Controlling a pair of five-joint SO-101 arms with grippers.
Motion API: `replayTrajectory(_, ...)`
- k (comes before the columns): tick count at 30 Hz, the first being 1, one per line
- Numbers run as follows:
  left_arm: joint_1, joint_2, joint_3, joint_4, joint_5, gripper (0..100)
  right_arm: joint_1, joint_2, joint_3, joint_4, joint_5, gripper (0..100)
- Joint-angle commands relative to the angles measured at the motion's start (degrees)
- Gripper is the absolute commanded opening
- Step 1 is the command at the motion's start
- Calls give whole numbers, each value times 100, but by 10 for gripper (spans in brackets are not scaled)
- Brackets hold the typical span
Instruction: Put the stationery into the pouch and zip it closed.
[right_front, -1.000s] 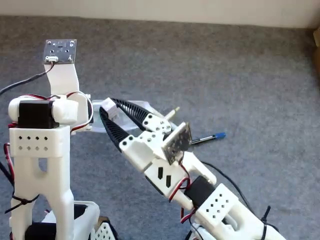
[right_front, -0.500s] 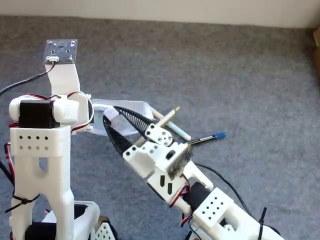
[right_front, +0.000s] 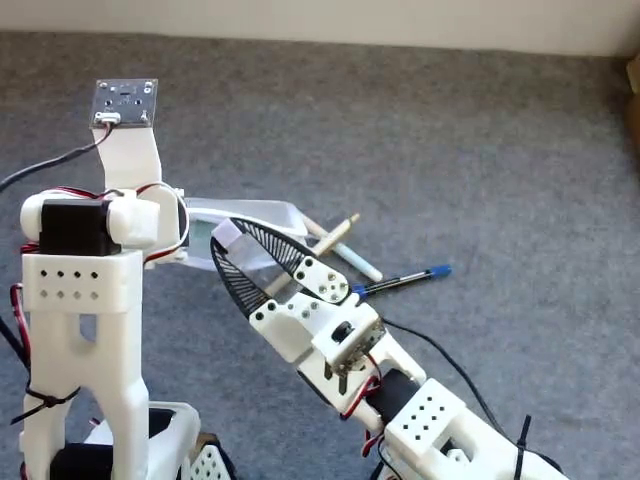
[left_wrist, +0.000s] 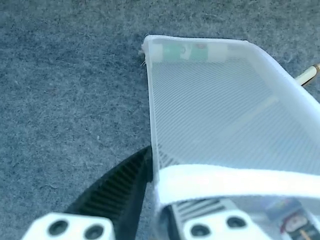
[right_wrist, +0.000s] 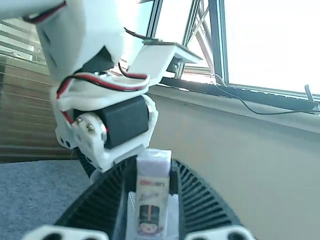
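A translucent white mesh pouch (right_front: 265, 213) (left_wrist: 215, 110) is held up off the carpet at its edge, with my left gripper (left_wrist: 160, 186) shut on its white rim. My right gripper (right_front: 226, 237) (right_wrist: 150, 172) is at the pouch's near end, shut on a small white eraser (right_front: 224, 233) (right_wrist: 151, 200) with printed wrapping. On the carpet right of the pouch lie a wooden pencil (right_front: 335, 232) (left_wrist: 309, 74), a pale pen (right_front: 357, 264) and a blue-capped pen (right_front: 402, 278).
Grey carpet (right_front: 500, 150) covers the whole floor, with open room at the back and right. The left arm's white tower (right_front: 80, 300) stands at the near left. In the right wrist view a wall and window (right_wrist: 260, 45) lie behind.
My right gripper has turned its wrist slightly and shifted a little right and nearer with the eraser. The left arm and pouch have stayed put.
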Motion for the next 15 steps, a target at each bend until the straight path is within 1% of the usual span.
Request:
replayTrajectory(1, 84, -22, -242, -9, 62, 10, -31, -57, -4, -57, 79, 115)
replayTrajectory(3, 84, -22, -242, -9, 62, 10, -31, -57, 84, -57, 79, 135)
replayTrajectory(15, 84, -22, -242, -9, 62, 10, -22, -66, 127, -57, 62, 135)
